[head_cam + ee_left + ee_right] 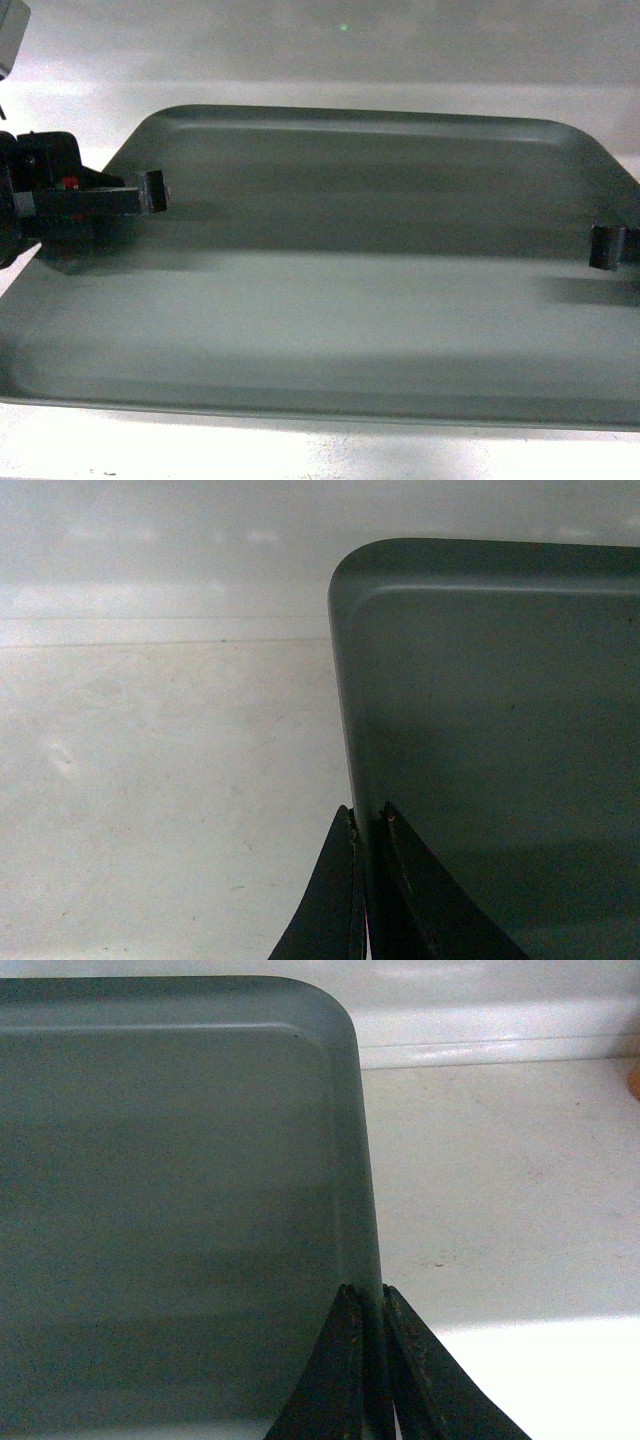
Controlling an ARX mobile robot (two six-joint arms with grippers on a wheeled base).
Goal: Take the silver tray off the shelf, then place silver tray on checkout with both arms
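Both hands pinch the silver tray: left hand at 9 o'clock rim, right hand at 3 o'clock. Tray is off the shelf, over the white surface; whether it rests there cannot be told, and release remains.

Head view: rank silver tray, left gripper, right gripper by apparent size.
1. silver tray, fills most of the frame.
2. left gripper, with its body showing at the left edge.
3. right gripper, only a finger tip shows; the rest is cropped, so true size is unsure.
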